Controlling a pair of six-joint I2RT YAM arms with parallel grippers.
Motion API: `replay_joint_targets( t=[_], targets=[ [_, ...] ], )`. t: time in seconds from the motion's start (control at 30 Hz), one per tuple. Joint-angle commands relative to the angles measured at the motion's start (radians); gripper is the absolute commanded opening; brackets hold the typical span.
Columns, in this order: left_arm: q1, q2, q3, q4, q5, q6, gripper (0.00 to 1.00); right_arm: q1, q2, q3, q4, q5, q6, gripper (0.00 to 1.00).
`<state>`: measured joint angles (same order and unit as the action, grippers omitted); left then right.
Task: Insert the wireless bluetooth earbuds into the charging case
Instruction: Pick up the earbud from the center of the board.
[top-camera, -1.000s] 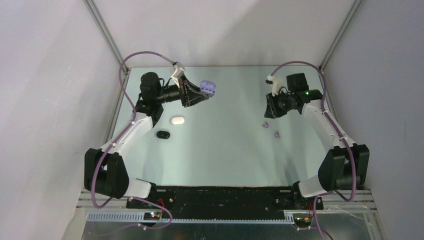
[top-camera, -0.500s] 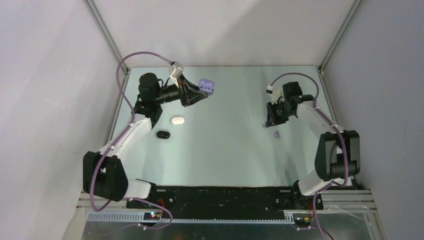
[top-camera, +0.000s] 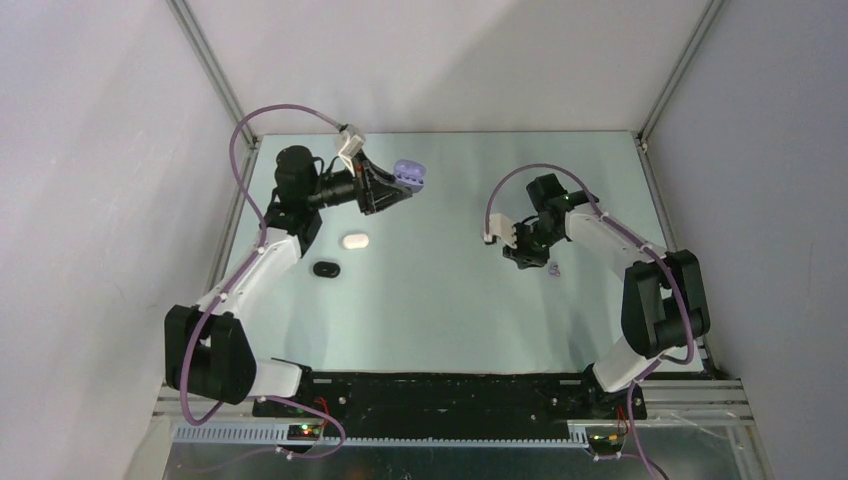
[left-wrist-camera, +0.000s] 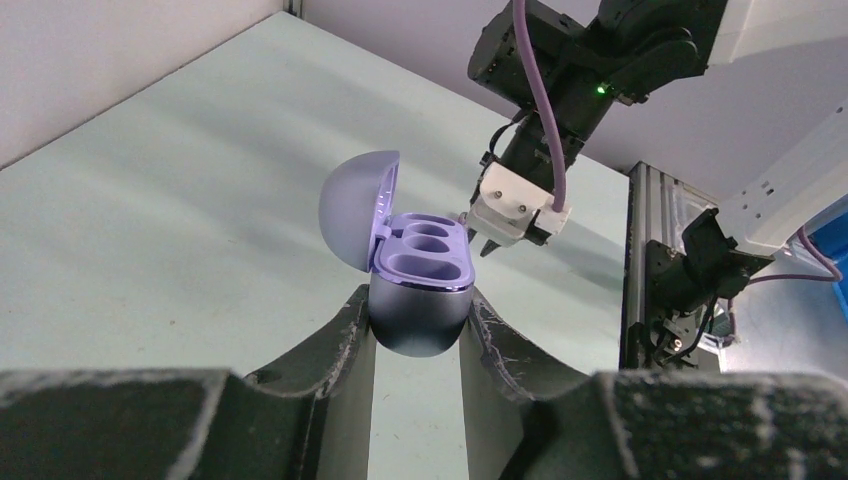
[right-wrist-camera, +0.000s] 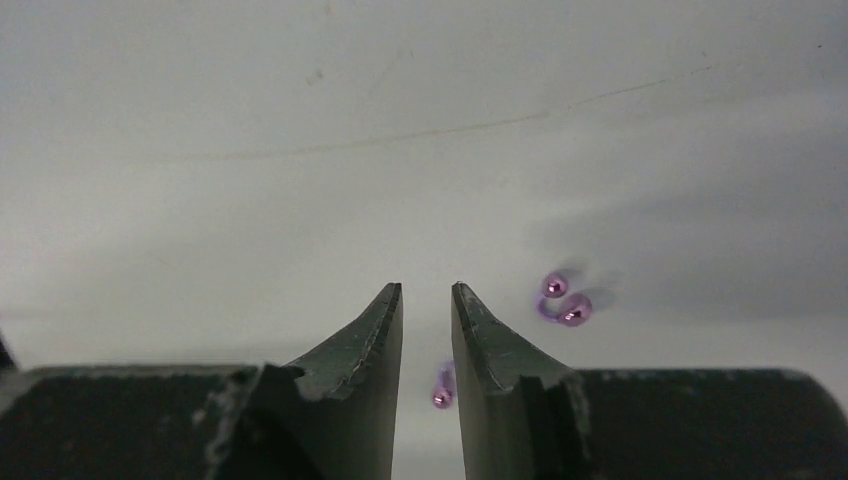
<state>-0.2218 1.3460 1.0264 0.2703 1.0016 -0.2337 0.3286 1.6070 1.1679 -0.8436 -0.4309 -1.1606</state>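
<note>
Lavender charging case (left-wrist-camera: 424, 262): lid open, wells empty, clamped by left gripper (left-wrist-camera: 420, 300). Right gripper (right-wrist-camera: 427, 300), jaws narrowly parted, has swung down astride one glossy lavender earbud (right-wrist-camera: 441, 388); second earbud (right-wrist-camera: 563, 302) just beside.

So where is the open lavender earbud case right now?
In the top view the open lavender earbud case is just left of the middle, gripped in the left pincer, just beyond the small white oval case.
</note>
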Motion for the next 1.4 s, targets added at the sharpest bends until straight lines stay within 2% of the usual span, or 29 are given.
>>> replay_joint_targets(
  t=[0.0,0.17,0.43,1.13,1.37],
  targets=[
    [0.008,-0.037,0.017,-0.019,0.018,0.046,0.0,-0.031,0.039,0.036,-0.043,0.07,-0.335,0.3],
    [0.011,-0.042,0.016,-0.054,0.014,0.074,0.0,-0.051,0.082,0.035,-0.035,0.124,-0.496,0.31],
    [0.022,-0.049,0.031,-0.127,0.014,0.126,0.0,-0.08,0.141,0.035,0.017,0.145,-0.642,0.35],
    [0.037,-0.032,0.036,-0.14,0.01,0.14,0.01,-0.079,0.247,0.098,0.048,0.184,-0.687,0.34],
    [0.041,-0.027,0.043,-0.156,0.011,0.149,0.01,-0.08,0.221,0.108,0.029,0.154,-0.689,0.37]
  ],
)
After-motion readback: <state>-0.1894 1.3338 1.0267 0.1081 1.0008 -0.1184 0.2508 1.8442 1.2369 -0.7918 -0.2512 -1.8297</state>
